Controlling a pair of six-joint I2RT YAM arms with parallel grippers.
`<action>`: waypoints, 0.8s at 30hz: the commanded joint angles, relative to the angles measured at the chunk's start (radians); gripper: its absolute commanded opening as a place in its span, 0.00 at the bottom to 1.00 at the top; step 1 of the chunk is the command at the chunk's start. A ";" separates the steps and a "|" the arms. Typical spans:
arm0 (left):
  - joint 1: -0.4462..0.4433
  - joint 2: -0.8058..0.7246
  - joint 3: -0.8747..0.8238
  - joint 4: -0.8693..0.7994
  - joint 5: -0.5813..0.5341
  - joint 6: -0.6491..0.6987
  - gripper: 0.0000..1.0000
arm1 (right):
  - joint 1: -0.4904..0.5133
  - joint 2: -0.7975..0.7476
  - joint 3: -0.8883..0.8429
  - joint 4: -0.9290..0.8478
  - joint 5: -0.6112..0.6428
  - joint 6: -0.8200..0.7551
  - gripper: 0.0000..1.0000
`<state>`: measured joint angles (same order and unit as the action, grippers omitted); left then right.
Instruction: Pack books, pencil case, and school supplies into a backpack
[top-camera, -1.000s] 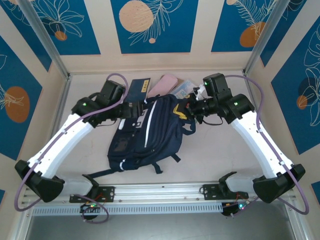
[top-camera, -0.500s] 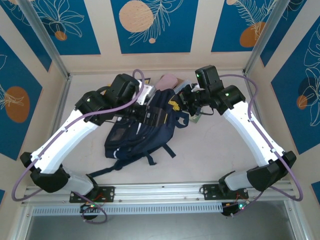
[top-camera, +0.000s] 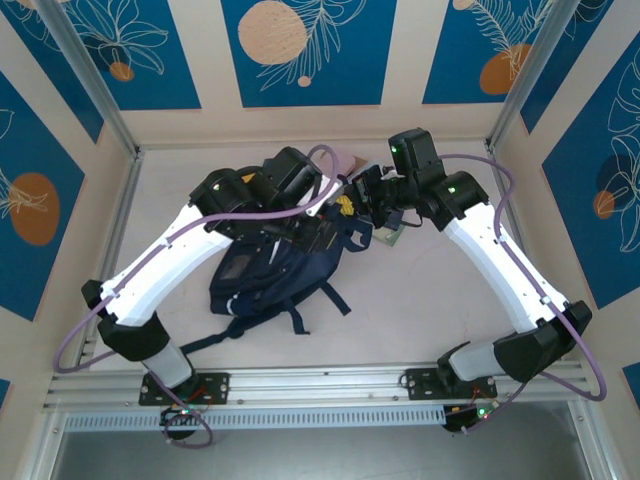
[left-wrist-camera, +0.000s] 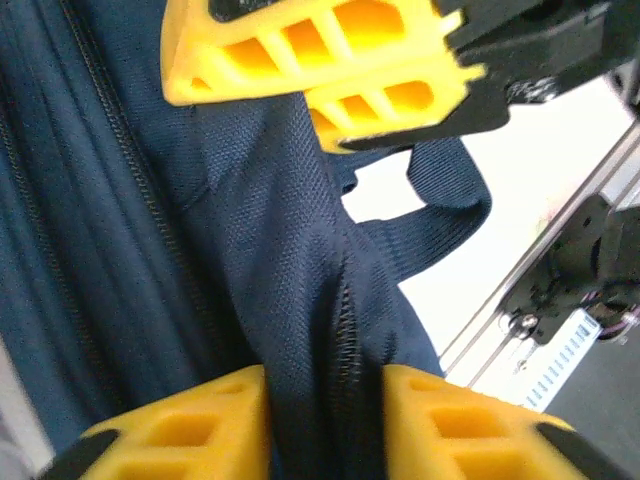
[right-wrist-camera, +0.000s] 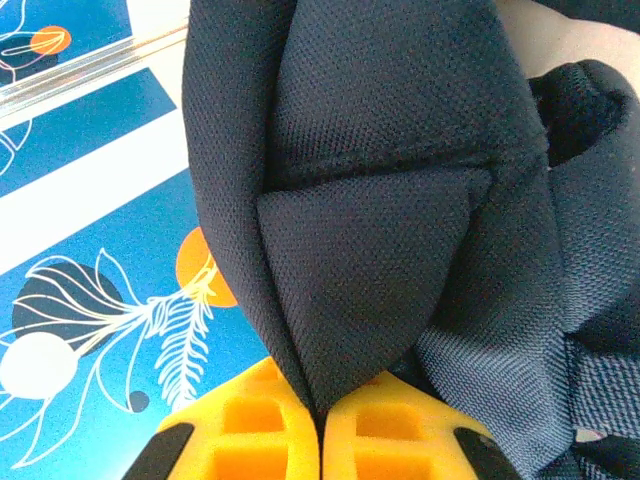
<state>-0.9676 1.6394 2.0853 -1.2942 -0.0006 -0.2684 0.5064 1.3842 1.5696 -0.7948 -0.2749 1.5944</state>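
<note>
At the backpack's (top-camera: 265, 275) far end the two arms meet over the bunched navy fabric. The left gripper (left-wrist-camera: 325, 425) pinches a fold of that fabric along a zipper (left-wrist-camera: 345, 330), its yellow fingers (left-wrist-camera: 190, 440) pressed to the cloth on either side. The right gripper (right-wrist-camera: 320, 430) is clamped on another fold of the backpack, with only the thin cloth between its almost touching fingers. Seen from the left wrist, the right gripper's fingers (left-wrist-camera: 320, 50) sit just beyond the left gripper's fold, near it but apart. The backpack lies on the surface (top-camera: 430, 310), its far end gathered up under both grippers and its near end flat, with black straps (top-camera: 297, 320) trailing from it toward the arm bases. The pencil case (top-camera: 347, 157) lies just beyond the backpack's far end, mostly hidden behind the left arm. A pale flat corner (top-camera: 388, 237) shows just right of the backpack, under the right gripper; I cannot tell what it is.
</note>
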 joint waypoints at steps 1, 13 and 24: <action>-0.011 -0.016 0.017 -0.080 -0.071 0.044 0.02 | -0.003 -0.069 0.030 0.103 -0.050 0.035 0.02; -0.017 -0.378 -0.250 0.154 -0.197 0.343 0.00 | -0.217 -0.170 0.017 -0.019 -0.127 -0.266 0.78; -0.029 -0.526 -0.319 0.189 0.165 0.742 0.00 | -0.232 -0.086 -0.212 0.064 -0.237 -0.154 0.85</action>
<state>-0.9817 1.1488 1.7454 -1.2415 0.0257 0.2966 0.2401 1.2407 1.4082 -0.7757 -0.4252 1.3949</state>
